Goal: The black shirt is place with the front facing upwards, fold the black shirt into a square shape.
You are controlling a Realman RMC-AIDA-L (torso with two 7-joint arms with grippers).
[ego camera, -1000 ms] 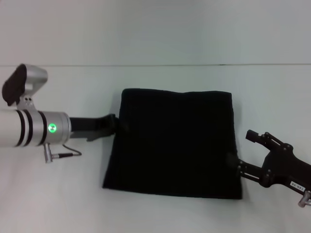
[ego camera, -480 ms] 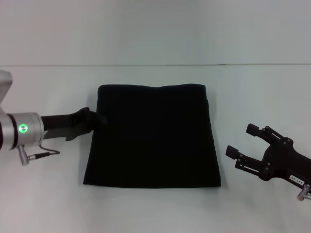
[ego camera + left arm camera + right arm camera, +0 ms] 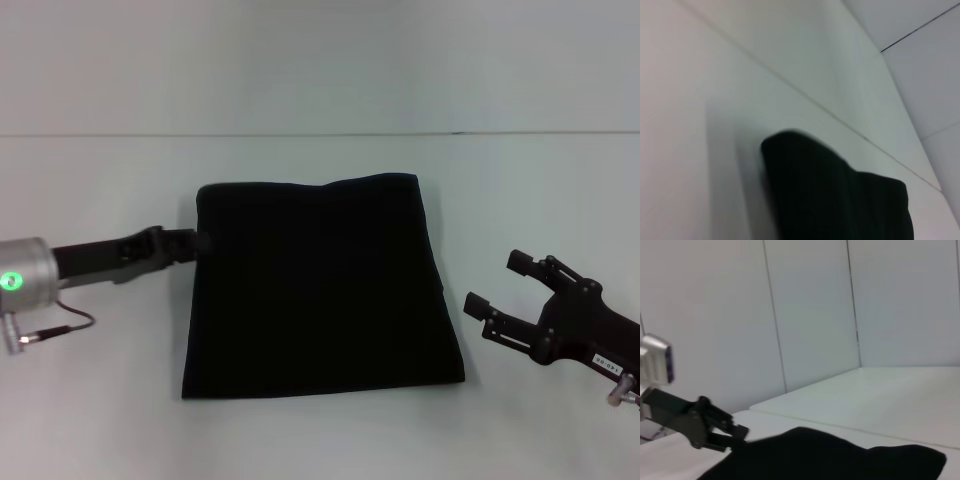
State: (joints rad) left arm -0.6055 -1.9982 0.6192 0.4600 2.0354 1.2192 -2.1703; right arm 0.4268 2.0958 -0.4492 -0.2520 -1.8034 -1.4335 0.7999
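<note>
Since a second ago, both my grippers have moved: right gripper point(image 3: 500, 288), fingers spread wide, now stands clear of the black shirt point(image 3: 320, 290); left gripper point(image 3: 190, 243) sits at its left edge, finger state indeterminate. Shirt slid leftward and lies mid-worktop point(image 3: 90, 400), roughly square. Folding appears complete.

Robot lab or test cell, bare white table point(image 3: 320, 440), plain white panelled walls point(image 3: 810, 315)

Shirt point(image 3: 320, 285) lies folded, roughly square, on table point(image 3: 100, 400). Left gripper point(image 3: 195, 243) touches its left edge. Right gripper point(image 3: 495, 290) stands apart, fingers spread, just beside right edge.
</note>
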